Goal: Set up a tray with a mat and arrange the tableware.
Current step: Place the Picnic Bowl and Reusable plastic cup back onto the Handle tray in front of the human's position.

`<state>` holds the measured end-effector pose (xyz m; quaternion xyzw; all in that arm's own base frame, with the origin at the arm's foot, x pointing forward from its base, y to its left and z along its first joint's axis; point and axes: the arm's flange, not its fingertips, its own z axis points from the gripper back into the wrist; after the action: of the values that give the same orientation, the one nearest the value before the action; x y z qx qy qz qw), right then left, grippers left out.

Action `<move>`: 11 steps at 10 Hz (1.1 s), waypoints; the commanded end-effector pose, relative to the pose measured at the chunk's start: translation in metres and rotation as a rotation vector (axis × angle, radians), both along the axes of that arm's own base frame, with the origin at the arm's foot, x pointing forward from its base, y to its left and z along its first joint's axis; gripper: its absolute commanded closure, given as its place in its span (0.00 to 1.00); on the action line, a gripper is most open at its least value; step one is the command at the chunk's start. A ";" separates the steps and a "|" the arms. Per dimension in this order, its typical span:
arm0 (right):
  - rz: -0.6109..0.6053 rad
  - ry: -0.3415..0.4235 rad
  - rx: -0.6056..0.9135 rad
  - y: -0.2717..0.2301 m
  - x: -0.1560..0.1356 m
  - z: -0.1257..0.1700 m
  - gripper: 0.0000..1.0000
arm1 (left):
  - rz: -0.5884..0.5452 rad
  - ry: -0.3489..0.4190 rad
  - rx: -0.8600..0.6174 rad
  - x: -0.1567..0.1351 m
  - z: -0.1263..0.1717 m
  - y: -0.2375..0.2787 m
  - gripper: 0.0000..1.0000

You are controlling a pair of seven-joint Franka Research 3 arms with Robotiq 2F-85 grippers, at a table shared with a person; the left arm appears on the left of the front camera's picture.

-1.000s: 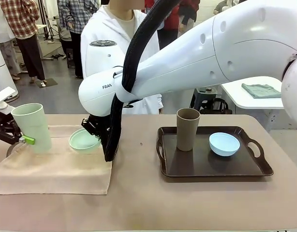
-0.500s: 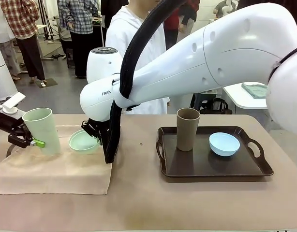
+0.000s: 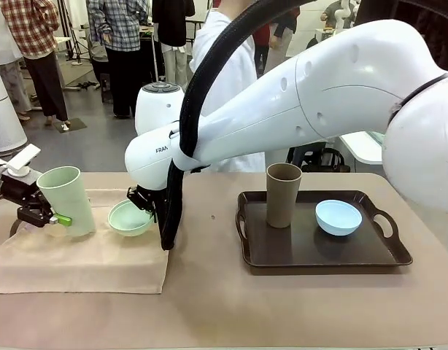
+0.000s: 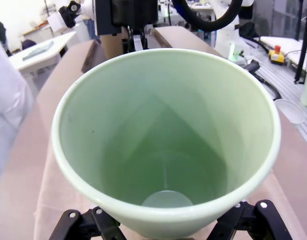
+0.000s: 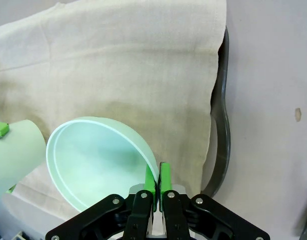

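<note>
**Front view:** the left gripper [image 3: 52, 217] was clamped around the matte mint green tumbler [image 3: 66, 198], tilted over the beige woven mat [image 3: 78, 262]. The brown tumbler [image 3: 282, 193] and the pale blue bowl [image 3: 338, 216] stood on the dark tray [image 3: 319, 257].

**Right wrist view:** the right gripper [image 5: 157, 181] was pinched on the thin rim of the mint green bowl [image 5: 93, 160] (a dark curved edge [image 5: 222, 125] was seen beside the mat).

**Left wrist view:** the tumbler's smooth tapered interior was shown.
</note>
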<state>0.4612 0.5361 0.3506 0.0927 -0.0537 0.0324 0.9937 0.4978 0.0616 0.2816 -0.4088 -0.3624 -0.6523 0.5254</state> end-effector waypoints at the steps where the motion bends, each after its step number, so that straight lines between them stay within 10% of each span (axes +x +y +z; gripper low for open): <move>1: 0.015 -0.002 0.019 0.003 0.006 -0.003 0.96 | -0.002 -0.024 0.010 0.008 -0.009 -0.004 0.17; 4: 0.025 0.008 0.010 0.002 0.010 -0.014 0.96 | 0.000 -0.015 0.025 0.010 -0.017 -0.005 0.17; 5: 0.027 0.010 0.011 0.002 0.011 -0.015 0.37 | -0.001 -0.014 0.030 0.011 -0.017 -0.005 0.00; 6: 0.029 0.012 0.003 0.001 0.009 -0.014 0.37 | 0.006 -0.010 0.032 0.010 -0.016 -0.005 0.00; 7: 0.025 0.012 -0.009 0.001 0.009 -0.012 0.00 | 0.006 -0.009 0.036 0.010 -0.013 -0.002 0.00; 8: 0.026 0.011 -0.019 0.000 0.004 -0.008 0.72 | 0.027 0.004 0.061 0.007 -0.010 0.002 0.00; 9: 0.026 0.003 -0.018 -0.002 0.001 -0.003 0.00 | 0.032 0.013 0.071 0.008 -0.008 0.008 0.00; 10: 0.028 -0.004 -0.017 -0.004 -0.003 0.001 0.53 | 0.046 0.023 0.082 0.009 -0.010 0.012 0.00; 11: 0.033 -0.014 -0.016 -0.005 -0.007 0.006 0.00 | 0.053 0.033 0.095 0.011 -0.010 0.019 0.00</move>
<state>0.4638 0.5402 0.3515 0.0917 -0.0563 0.0448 0.9932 0.5069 0.0747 0.2683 -0.3874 -0.3494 -0.6478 0.5551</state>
